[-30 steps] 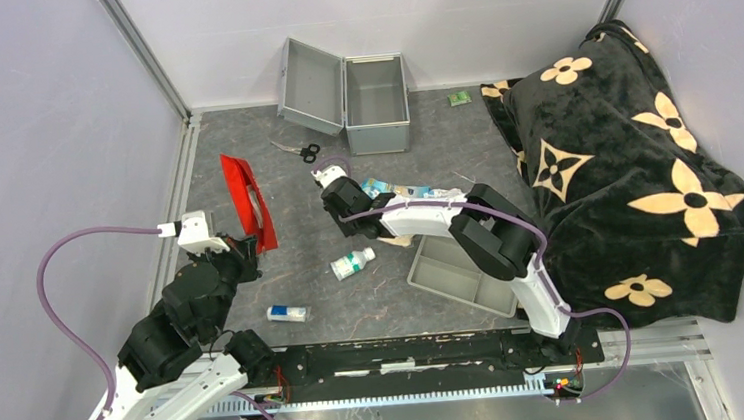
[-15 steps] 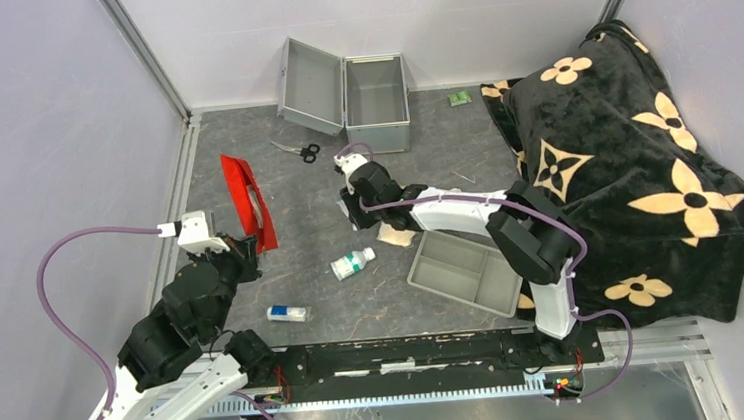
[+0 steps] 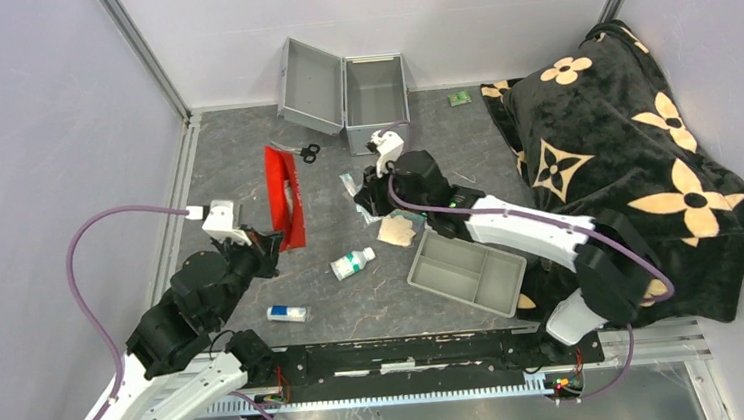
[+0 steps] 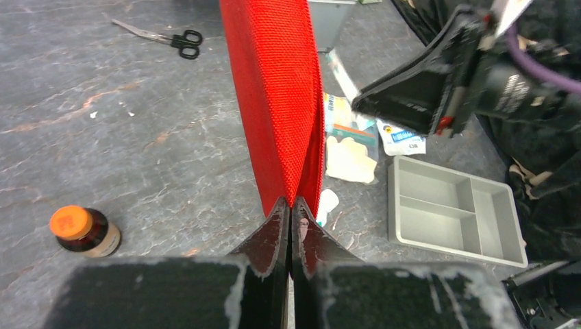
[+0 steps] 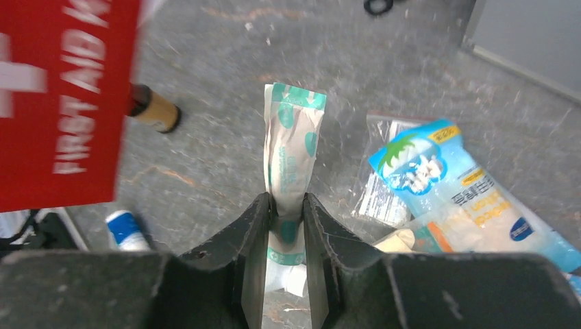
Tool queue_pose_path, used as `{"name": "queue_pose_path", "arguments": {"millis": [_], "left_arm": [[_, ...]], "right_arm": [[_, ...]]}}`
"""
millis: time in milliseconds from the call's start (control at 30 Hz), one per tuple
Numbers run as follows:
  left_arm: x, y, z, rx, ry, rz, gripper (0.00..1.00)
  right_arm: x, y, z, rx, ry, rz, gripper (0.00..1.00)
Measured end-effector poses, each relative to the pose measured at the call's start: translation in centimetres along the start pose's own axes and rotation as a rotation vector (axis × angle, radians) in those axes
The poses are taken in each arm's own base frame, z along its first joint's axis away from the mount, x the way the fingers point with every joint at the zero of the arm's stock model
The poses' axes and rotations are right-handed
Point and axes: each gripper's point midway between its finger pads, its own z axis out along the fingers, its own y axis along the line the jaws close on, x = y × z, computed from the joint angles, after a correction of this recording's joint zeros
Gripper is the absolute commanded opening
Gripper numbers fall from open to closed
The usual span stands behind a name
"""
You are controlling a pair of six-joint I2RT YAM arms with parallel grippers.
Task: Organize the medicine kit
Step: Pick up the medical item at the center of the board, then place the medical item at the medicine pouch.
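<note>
The medicine kit (image 3: 376, 91) stands open at the back, its lid (image 3: 309, 72) swung out to the left; its inside looks bare. My left gripper (image 4: 292, 204) is shut on the lower edge of a flat red first-aid pouch (image 4: 277, 89), held upright left of centre (image 3: 284, 195). My right gripper (image 5: 286, 200) is shut on a long white-and-teal bandage packet (image 5: 294, 137), which sticks out past the fingertips. In the top view that gripper (image 3: 369, 192) hovers just in front of the kit.
Scissors (image 3: 298, 152) lie in front of the lid. Blue-and-white packets (image 5: 438, 178) and beige gauze (image 3: 397, 230) lie mid-table, beside a grey divided tray (image 3: 466, 271). A white bottle (image 3: 352, 263), a small tube (image 3: 287, 313) and an orange-capped brown bottle (image 4: 82, 229) lie loose. A flowered black blanket (image 3: 625, 160) fills the right.
My right arm has swung back and to the right towards the kit, carrying the bandage packet. My left arm has carried the red pouch to the right, towards the middle of the table.
</note>
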Motion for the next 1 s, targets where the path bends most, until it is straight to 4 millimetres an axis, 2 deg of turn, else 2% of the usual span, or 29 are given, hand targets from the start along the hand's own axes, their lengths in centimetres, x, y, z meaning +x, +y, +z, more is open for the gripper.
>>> {"name": "queue_pose_path", "arguments": {"millis": [233,400,667,867,1000], "left_arm": [[0.7,-2.0,1.5,0.064,0.052,0.032,0.02],[1.1,-2.8,2.7,0.071,0.075,0.039,0.02],[1.2,-3.9,3.8,0.096,0.086,0.037,0.02],[1.3,-4.2,4.0,0.105,0.091,0.037,0.02],[1.4,-4.6,4.2,0.119,0.098,0.037,0.02]], "right_arm": [[-5.4,2.7,-6.1,-0.128,-0.233,-0.013,0.29],[-7.3,4.6,-8.5,-0.239,-0.345,0.02,0.28],[-8.8,8.7,-9.7,-0.423,-0.423,0.096,0.27],[-8.3,11.6,-8.4,-0.492,-0.398,0.119,0.27],[-8.2,12.7,-7.6,-0.511,-0.385,0.123,0.27]]}}
